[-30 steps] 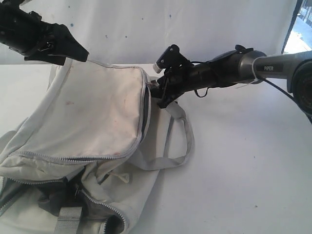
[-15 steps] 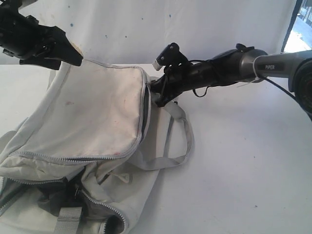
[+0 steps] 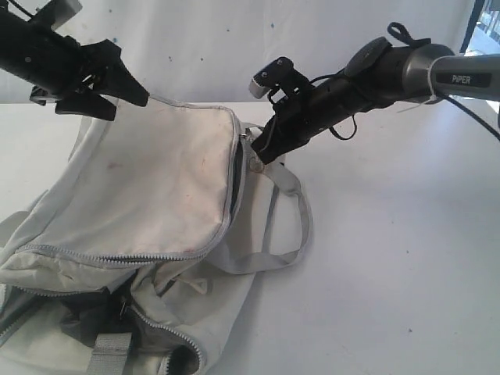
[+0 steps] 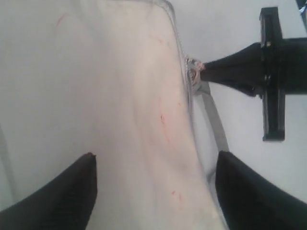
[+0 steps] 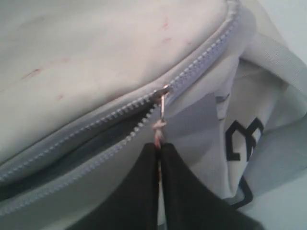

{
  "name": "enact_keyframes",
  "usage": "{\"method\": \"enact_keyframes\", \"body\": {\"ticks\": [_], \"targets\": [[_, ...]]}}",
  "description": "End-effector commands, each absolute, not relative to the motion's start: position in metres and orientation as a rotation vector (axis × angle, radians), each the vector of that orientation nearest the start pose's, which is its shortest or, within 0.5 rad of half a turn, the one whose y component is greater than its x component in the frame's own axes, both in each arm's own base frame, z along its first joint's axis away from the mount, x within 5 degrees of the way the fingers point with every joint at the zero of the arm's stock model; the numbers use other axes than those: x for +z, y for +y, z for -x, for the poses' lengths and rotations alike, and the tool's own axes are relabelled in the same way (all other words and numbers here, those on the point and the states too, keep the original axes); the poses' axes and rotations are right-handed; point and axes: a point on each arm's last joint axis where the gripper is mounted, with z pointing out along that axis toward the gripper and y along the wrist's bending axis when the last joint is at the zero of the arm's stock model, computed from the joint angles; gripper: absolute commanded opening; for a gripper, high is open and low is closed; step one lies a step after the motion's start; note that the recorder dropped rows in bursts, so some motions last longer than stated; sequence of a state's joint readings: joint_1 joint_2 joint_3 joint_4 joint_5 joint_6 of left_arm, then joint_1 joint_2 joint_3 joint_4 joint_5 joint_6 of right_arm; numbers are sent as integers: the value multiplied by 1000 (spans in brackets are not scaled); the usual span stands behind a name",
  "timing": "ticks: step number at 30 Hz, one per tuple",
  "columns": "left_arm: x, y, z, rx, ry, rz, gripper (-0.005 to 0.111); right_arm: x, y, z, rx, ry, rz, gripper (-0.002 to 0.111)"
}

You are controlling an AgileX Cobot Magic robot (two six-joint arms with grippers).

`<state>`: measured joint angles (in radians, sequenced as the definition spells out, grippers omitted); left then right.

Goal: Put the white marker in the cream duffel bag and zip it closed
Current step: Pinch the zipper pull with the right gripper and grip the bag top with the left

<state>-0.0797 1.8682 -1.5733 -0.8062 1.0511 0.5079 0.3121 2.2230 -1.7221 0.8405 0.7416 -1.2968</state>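
Note:
The cream duffel bag [image 3: 148, 187] lies on the white table, its stained top panel [image 4: 120, 96] facing up. My right gripper [image 3: 258, 155] is at the bag's right end, shut on the cord of the zipper pull [image 5: 159, 128], just right of the slider [image 5: 164, 91]. Beyond the slider the top zipper gapes and shows dark lining [image 5: 96, 143]. My left gripper [image 3: 129, 105] hangs open over the bag's far left corner with only fabric below its fingers [image 4: 67, 191]; from that wrist my right gripper [image 4: 230, 72] shows at the pull. The white marker is out of view.
A grey webbing strap [image 3: 293, 223] loops onto the table right of the bag. A lower front zipper stands open over dark lining and a grey strap [image 3: 105, 320]. A black logo [image 5: 244, 139] marks the bag's end panel. A white backdrop hangs behind.
My right gripper has shut on the zipper pull cord and the arm has risen. The left gripper has shifted slightly over the bag's far corner and stays open.

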Motion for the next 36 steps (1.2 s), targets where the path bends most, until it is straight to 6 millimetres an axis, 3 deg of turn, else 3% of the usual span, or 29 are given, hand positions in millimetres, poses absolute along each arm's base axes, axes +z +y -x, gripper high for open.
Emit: {"method": "enact_keyframes", "body": {"ticks": [1,6,12,15,19,22,28,33,36], "targets": [[300,-98,-416,-1015,2424,-330,81,188,189,-437,573,2139,1308,0],[298,-120,-432,-1026,2400,-374,84,193,191,-434,595,2143,1317,0],[290,-138,-460,-891,2336,-440,84,196,191,-430,638,2171,1303,0],[280,-139,-474,-811,2303,-559,84,195,191,-427,667,2180,1326,0],[268,-146,-488,-704,2091,-816,84,195,191,-427,672,2182,1333,0],[263,-157,-490,-648,1932,-977,83,195,191,-427,670,2183,1336,0],[249,-180,-491,-679,1813,-1059,83,195,191,-427,659,2184,1347,0],[229,-198,-487,-700,1803,-1159,83,194,190,-427,640,2187,1364,0],[226,-198,-485,-766,1873,-1103,83,193,189,-427,632,2188,1372,0]]}}
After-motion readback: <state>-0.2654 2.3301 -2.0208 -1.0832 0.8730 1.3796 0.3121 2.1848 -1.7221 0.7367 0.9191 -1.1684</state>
